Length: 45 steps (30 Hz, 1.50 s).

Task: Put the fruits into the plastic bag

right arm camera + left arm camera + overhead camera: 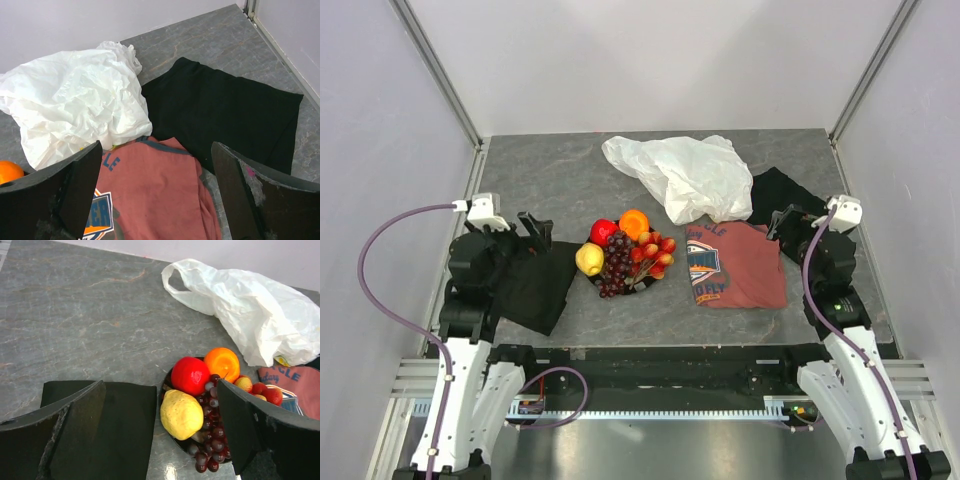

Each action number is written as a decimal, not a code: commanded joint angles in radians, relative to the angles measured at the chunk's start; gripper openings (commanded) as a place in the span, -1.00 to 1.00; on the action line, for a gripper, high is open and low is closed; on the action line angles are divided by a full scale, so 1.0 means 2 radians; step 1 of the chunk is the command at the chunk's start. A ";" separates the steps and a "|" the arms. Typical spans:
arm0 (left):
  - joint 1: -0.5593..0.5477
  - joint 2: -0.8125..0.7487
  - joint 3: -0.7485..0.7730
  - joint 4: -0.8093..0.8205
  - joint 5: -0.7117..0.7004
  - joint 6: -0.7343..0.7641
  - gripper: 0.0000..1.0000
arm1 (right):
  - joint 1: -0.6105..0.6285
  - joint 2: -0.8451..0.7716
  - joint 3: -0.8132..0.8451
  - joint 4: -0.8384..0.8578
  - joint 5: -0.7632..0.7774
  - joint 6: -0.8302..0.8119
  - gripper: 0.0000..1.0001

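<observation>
Top external: the plastic bag (685,178) is noted lying crumpled and flattened at the far middle of the worktop (550,170). No open mouth can be made out. The fruits (625,250) are heaped together near the centre, just nearer than the bag and apart from it: red apple (603,232), orange (634,223), lemon (589,259), grape bunch (617,266) and small red-yellow fruits (656,256). The left pincer (535,228) is held over a black cloth (535,290), left of the heap. The right pincer (792,222) is held at the right, beside a red T-shirt (735,265) and a second black cloth (782,192).

Left wrist: the fingers are seen spread wide, with nothing gripped between them. The fruits are shown on a plate (166,386) ahead and to the right. A handle loop of the bag is visible beyond them, lying limp on the stone.

Right wrist: this pincer is likewise released and empty, its fingers wide apart above the T-shirt. The bag is seen ahead to the left and the second cloth ahead to the right. A sliver of orange is caught at the left edge.

Progress, as judged: nothing is bagged. No fruit is discernible in the bag, and the whole heap appears untouched. All fruits are left to be moved, and the bag will probably need to be opened first.
</observation>
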 commanded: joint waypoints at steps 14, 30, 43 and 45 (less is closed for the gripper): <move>0.000 0.024 0.048 0.009 -0.020 0.038 0.99 | 0.002 0.005 0.058 -0.029 0.063 0.034 0.96; 0.001 0.039 0.029 -0.004 0.025 0.062 0.99 | 0.222 0.356 0.276 -0.091 0.121 -0.054 0.92; 0.002 0.066 0.032 -0.019 0.021 0.069 0.99 | 0.310 0.604 0.433 -0.087 0.273 -0.109 0.96; 0.002 0.066 0.032 -0.020 0.016 0.071 0.99 | 0.311 0.622 0.451 -0.090 0.261 -0.105 0.96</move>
